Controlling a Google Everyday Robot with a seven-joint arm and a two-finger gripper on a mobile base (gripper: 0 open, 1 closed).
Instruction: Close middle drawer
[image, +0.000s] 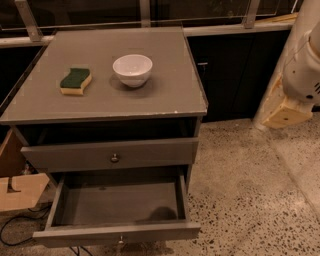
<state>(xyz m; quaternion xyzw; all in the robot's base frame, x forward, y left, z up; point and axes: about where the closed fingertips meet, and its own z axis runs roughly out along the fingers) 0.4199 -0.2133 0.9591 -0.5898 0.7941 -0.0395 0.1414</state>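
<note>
The grey cabinet (100, 107) stands in the middle of the camera view. The middle drawer (117, 232) is pulled far out toward me, and its wide, shallow box (117, 202) is empty. Its small knob (120, 240) shows at the bottom edge of the view. The upper drawer front (112, 155) with its round metal knob (114, 158) sits above it. The lowest drawer is hidden under the open one. My gripper (285, 114) hangs from the white arm (304, 65) at the far right. It is well to the right of the cabinet, above the floor, and touches nothing.
A white bowl (132, 69) and a green-and-yellow sponge (75, 81) lie on the cabinet top. A cardboard box (17, 190) and a black cable (10, 232) lie at the lower left. Speckled floor (250, 200) spreads to the right. Dark cabinets (230, 70) stand behind.
</note>
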